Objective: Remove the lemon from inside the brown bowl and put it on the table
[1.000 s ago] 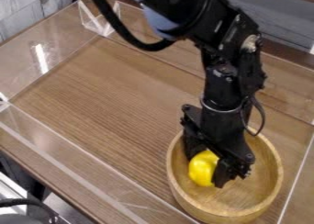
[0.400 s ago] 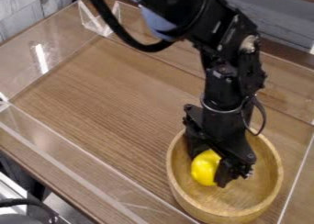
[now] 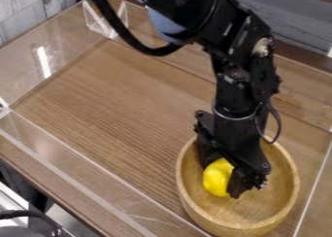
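Note:
The yellow lemon (image 3: pixel 215 180) lies in the left part of the round wooden brown bowl (image 3: pixel 281 216), which stands on the table (image 3: pixel 116 110) at the front right. My gripper (image 3: pixel 222 178) reaches straight down into the bowl. Its black fingers sit against both sides of the lemon and hold it. The right side of the lemon is hidden behind one finger (image 3: pixel 242 181). The lemon looks low in the bowl, at or just above its floor.
Clear acrylic walls (image 3: pixel 52 56) run along the table's left and front edges. The black arm (image 3: pixel 220 37) comes in from the top centre and rises above the bowl. Bare wood-grain tabletop lies left of the bowl.

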`<action>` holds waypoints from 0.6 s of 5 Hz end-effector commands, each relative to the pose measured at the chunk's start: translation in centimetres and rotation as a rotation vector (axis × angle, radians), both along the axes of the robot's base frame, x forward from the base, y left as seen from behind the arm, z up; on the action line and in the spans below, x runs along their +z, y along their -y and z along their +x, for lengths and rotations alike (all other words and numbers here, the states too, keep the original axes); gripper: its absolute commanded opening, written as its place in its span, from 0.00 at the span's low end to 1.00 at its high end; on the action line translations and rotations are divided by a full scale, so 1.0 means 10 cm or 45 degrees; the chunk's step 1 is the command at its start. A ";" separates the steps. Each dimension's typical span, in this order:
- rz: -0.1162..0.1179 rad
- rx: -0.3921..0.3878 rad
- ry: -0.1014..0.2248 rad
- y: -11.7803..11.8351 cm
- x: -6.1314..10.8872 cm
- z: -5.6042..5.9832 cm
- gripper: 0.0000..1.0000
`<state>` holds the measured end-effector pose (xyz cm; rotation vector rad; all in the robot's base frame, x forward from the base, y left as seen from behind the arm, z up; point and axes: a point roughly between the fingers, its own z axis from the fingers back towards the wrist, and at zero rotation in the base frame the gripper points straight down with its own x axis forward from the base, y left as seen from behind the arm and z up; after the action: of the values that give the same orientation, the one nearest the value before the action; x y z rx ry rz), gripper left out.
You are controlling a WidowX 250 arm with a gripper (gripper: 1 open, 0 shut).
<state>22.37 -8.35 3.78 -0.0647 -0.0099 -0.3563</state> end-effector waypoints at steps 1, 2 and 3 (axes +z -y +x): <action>-0.014 0.001 0.046 -0.01 0.07 0.05 0.00; -0.018 0.003 0.054 -0.01 0.07 0.06 0.00; -0.020 0.005 0.062 -0.01 0.08 0.06 0.00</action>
<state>22.45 -8.33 3.81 -0.0680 -0.0239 -0.3583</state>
